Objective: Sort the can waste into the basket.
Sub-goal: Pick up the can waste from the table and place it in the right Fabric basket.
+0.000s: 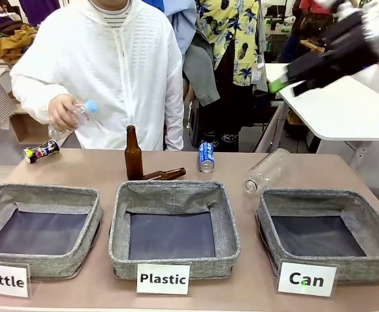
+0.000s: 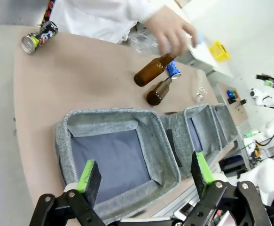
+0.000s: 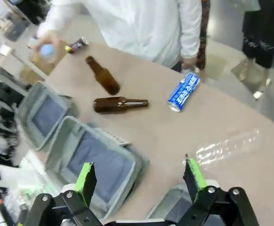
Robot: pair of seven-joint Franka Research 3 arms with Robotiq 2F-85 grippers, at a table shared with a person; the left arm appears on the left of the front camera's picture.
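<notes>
The blue can [image 1: 206,156] lies at the far middle of the table, seen from my right wrist as the blue can [image 3: 183,92]. The dark can [image 1: 41,151] lies at the far left, below the person's hand [image 1: 64,112], which holds a clear plastic bottle. The grey basket [image 1: 365,268] carded "Can" [image 1: 306,278] stands at the front right with nothing in it. My right gripper [image 1: 281,83] hangs open high above the right side, the right gripper [image 3: 139,174] holding nothing. My left gripper [image 2: 145,172] is open above the basket [image 2: 113,120] carded "Bottle".
A brown bottle [image 1: 133,154] stands upright and another [image 1: 165,174] lies behind the "Plastic" basket [image 1: 176,195]. A clear bottle [image 1: 266,170] lies just behind the "Can" basket. The "Bottle" basket [image 1: 43,193] sits front left. A white table [image 1: 345,110] stands beyond on the right.
</notes>
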